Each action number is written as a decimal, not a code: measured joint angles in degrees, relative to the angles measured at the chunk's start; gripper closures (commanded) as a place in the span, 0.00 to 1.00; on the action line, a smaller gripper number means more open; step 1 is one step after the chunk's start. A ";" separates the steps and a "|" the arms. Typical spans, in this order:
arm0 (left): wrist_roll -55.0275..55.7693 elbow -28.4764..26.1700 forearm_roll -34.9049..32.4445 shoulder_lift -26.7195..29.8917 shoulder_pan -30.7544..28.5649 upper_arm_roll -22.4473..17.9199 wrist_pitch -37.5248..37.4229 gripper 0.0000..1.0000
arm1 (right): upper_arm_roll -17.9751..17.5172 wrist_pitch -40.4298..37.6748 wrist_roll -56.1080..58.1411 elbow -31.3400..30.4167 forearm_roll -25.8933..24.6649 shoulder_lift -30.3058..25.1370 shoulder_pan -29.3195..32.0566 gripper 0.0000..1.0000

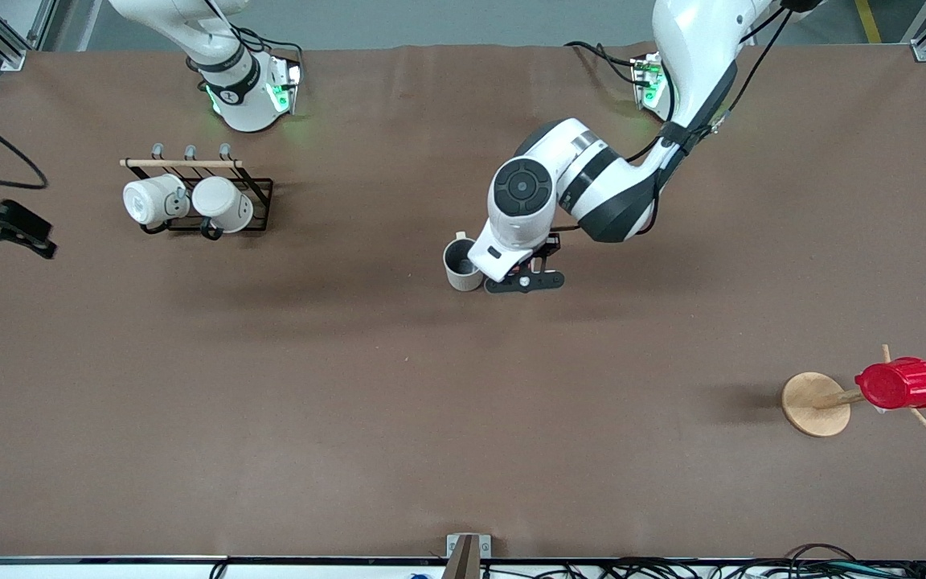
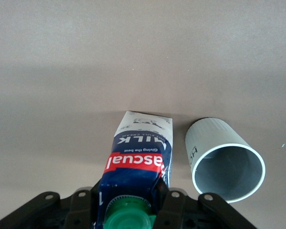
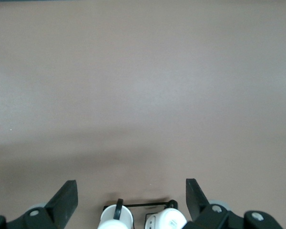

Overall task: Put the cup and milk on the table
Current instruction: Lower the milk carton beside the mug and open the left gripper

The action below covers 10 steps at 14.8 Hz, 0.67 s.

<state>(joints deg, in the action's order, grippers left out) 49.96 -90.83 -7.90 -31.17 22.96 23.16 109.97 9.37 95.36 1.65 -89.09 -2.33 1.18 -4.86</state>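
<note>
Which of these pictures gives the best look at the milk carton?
The left wrist view: the milk fills it, label and green cap readable, gripped by the left gripper beside the cup. In the front view the arm hides it; the right wrist view misses it.

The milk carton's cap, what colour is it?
Green; the milk cap shows best in the left wrist view, between the left gripper fingers.

Front camera: high, facing my bases, looks down on whole table (image 1: 350, 450).
My left wrist camera: close, looks down past my fingers (image 2: 174, 202) at milk (image 2: 138, 157) between them, cup (image 2: 225, 162) just beside. Front view shares only cup (image 1: 461, 265).
My right wrist camera: higher up, looks between my fingers (image 3: 64, 200) at mugs (image 3: 117, 218); front view shares mugs (image 1: 153, 201).
</note>
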 measured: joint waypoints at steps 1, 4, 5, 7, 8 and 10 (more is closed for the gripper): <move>0.00 0.00 0.00 -0.04 0.07 0.00 0.00 0.80 | -0.05 -1.11 0.03 0.84 0.06 0.00 0.02 0.00; 0.00 0.01 0.00 -0.06 0.27 0.00 0.07 0.80 | -0.98 -2.56 -3.11 1.21 0.28 0.09 -0.01 0.00; 0.00 0.03 -0.02 -0.05 0.29 0.00 0.14 0.80 | -1.37 -2.71 -3.80 1.21 0.28 0.17 -0.02 0.00; 0.00 0.07 -0.12 -0.06 0.43 0.01 0.55 0.79 | -1.69 -2.91 -4.38 1.21 0.29 0.24 -0.01 0.00; 0.00 0.10 -0.19 -0.05 0.54 0.01 0.77 0.77 | -1.76 -3.12 -4.41 1.21 0.32 0.25 -0.02 0.00; 0.00 0.10 -0.24 -0.06 0.70 0.01 0.94 0.66 | -1.93 -3.85 -4.43 1.21 0.37 0.25 -0.03 0.00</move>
<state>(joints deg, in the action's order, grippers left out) 49.96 -90.72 -8.15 -31.22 23.66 23.16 110.91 7.44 91.51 -2.78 -87.88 -1.97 1.43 -4.89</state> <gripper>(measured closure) 0.639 0.000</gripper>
